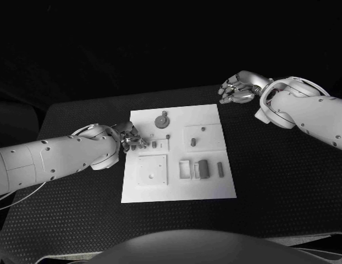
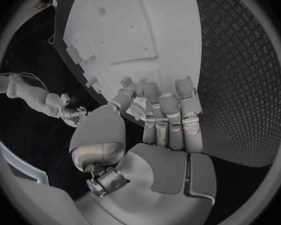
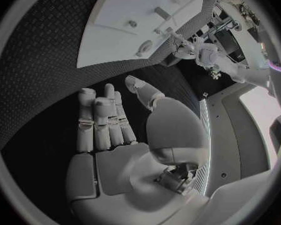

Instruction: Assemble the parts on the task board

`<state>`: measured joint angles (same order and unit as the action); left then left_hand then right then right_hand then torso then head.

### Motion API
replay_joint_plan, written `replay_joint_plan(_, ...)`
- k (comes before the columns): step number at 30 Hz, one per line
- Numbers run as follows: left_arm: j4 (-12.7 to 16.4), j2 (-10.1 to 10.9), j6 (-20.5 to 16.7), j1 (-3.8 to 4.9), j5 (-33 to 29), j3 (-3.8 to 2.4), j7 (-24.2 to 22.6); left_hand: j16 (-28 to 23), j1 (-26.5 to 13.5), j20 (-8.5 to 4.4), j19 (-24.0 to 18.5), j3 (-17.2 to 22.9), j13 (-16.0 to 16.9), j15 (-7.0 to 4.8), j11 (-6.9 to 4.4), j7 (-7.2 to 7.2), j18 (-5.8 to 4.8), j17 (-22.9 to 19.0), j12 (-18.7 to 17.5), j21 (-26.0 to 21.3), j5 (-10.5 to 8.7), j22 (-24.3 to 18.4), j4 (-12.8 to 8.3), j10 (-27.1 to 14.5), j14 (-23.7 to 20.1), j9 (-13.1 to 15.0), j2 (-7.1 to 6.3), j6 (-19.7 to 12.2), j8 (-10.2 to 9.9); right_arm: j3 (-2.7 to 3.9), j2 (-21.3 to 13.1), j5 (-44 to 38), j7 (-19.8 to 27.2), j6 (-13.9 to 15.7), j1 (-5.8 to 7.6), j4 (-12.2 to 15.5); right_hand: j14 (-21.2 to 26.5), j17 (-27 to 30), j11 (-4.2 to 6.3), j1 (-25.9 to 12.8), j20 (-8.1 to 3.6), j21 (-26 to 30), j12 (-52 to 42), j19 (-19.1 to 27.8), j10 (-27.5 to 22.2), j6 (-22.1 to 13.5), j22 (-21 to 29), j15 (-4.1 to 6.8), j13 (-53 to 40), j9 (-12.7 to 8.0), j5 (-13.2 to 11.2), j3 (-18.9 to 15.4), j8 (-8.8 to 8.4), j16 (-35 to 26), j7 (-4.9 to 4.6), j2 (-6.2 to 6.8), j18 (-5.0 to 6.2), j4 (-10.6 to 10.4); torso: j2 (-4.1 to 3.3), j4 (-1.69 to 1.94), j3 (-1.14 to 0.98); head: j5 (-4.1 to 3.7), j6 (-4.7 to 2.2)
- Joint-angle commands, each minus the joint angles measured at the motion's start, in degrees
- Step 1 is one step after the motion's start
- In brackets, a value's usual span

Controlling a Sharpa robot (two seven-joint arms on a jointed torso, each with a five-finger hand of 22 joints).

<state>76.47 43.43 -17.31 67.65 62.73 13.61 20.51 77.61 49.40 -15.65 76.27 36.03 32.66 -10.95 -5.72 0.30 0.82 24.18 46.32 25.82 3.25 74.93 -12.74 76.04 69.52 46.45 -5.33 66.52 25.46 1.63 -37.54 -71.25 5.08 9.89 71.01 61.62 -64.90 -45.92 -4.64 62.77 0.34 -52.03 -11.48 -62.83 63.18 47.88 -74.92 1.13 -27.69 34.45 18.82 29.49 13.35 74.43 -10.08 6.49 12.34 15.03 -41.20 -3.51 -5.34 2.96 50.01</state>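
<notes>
Where readable, no writing on the task board [image 1: 210, 187].

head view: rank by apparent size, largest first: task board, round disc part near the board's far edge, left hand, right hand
1. task board, by far the largest.
2-3. right hand and left hand: they look alike, and the left is partly hidden by its own wrist, so no ranking.
4. round disc part, the smallest.
</notes>
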Motion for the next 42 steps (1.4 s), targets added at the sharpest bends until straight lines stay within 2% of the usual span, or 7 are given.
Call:
replay_joint_plan(1,-0.3,-0.2,-0.1,-0.19,-0.3,-0.01,-0.6,-0.3,4.0,-0.23,0.0,4.0,-0.1,-0.44,0.02,-0.02,-0.44,-0.1,-0.3,0.3,-0.13,1.0,-3.6,0.4,0.7,-0.1,3.79,0.3,0.3,0.02,0.0,0.0,0.3,-0.6,-0.02,0.1,0.4,0.1,-0.48,-0.5,-0.44,0.1,0.3,0.1,1.0,-0.6,-1.0,0.13,-0.1,0.1,0.4,0.0,0.38,0.3,-0.83,0.13,2.66,-0.2,-0.01,0.01,0.04,0.06,-0.01)
replay_joint_plan(11,-1.3,-0.9,-0.1,-0.79,0.4,-0.01,-0.9,-0.3,3.8,-0.23,0.0,4.1,-0.1,-0.43,0.04,0.01,-0.45,-0.1,-0.4,0.3,-0.25,1.0,-3.7,0.3,0.7,-0.1,3.75,0.3,0.3,0.02,0.0,0.0,0.3,-0.7,-0.03,0.0,0.4,0.1,-0.48,-0.5,-0.44,0.1,0.4,0.1,1.0,-0.6,-1.0,0.13,-0.1,0.1,0.4,0.0,0.39,0.3,-0.83,0.14,2.66,-0.2,-0.02,0.02,0.1,-0.05,-0.01)
replay_joint_plan(25,-1.5,-1.2,-0.2,-0.83,1.1,-0.02,-0.7,-0.3,3.8,-0.23,0.0,4.2,-0.1,-0.42,0.06,0.02,-0.45,-0.1,-0.4,0.3,-0.31,1.0,-3.7,0.3,0.7,-0.1,3.73,0.2,0.3,0.02,0.0,0.0,0.3,-0.7,-0.05,0.1,0.4,0.1,-0.48,-0.5,-0.44,0.1,0.4,0.1,1.0,-0.6,-1.0,0.13,-0.1,0.1,0.4,0.0,0.39,0.3,-0.83,0.13,2.66,-0.2,-0.01,-0.02,0.0,-0.02,-0.01)
replay_joint_plan(32,-1.6,-1.5,2.0,-0.82,1.6,-0.02,0.7,-0.4,3.6,-0.24,0.0,4.2,-0.2,-0.42,0.07,0.04,-0.45,-0.1,-0.4,0.3,-0.32,1.0,-3.7,0.3,0.7,-0.1,3.59,0.2,0.3,0.02,0.0,0.0,0.3,-0.7,-0.05,0.1,0.4,0.1,-0.48,-0.5,-0.44,0.1,0.4,0.1,1.0,-0.6,-1.0,0.13,-0.1,0.1,0.4,0.0,0.39,0.3,-0.83,0.13,2.66,-0.2,-0.01,-0.07,-0.04,-0.04,-0.01)
replay_joint_plan(34,-1.7,-1.6,2.6,-0.82,1.6,-0.02,1.1,-0.4,3.5,-0.22,-0.1,4.2,-0.2,-0.39,0.1,0.07,-0.47,-0.1,-0.4,0.3,-0.33,1.0,-3.7,0.3,0.6,-0.2,3.36,0.2,0.3,0.02,-0.1,0.0,0.3,-0.7,-0.05,0.1,0.4,0.1,-0.48,-0.5,-0.44,0.1,0.4,0.1,1.0,-0.6,-1.0,0.13,-0.1,0.1,0.4,0.0,0.39,0.3,-0.83,0.14,2.66,-0.2,0.0,-0.07,-0.04,-0.05,-0.01)
replay_joint_plan(37,-1.8,-1.7,3.2,-0.82,1.4,-0.02,1.7,-0.4,2.6,-0.18,-0.1,3.8,-0.2,-0.31,0.13,0.09,-0.53,-0.1,-0.3,0.3,-0.35,1.0,-3.5,0.3,0.6,-0.1,2.22,0.2,0.4,0.02,-0.1,0.0,0.3,-0.6,-0.05,0.1,0.4,0.1,-0.48,-0.5,-0.44,0.1,0.4,0.1,1.0,-0.6,-1.0,0.12,-0.1,0.1,0.4,0.0,0.39,0.3,-0.83,0.15,2.66,-0.2,-0.01,-0.02,-0.03,-0.1,-0.01)
replay_joint_plan(42,-2.0,-1.8,3.3,-0.82,1.2,-0.03,2.1,-0.2,-0.6,-0.28,-0.2,-1.4,-0.1,-0.32,0.13,0.08,-0.47,-0.1,-0.1,0.2,-0.2,1.0,-3.8,0.0,0.4,0.1,0.28,-0.1,0.8,0.02,-0.1,0.0,0.3,-0.6,-0.05,0.1,0.4,0.1,-0.48,-0.5,-0.44,0.1,0.4,0.1,1.0,-0.6,-1.0,0.12,-0.1,0.1,0.4,0.0,0.39,0.3,-0.83,0.17,2.66,-0.2,-0.01,-0.04,-0.04,-0.12,-0.01)
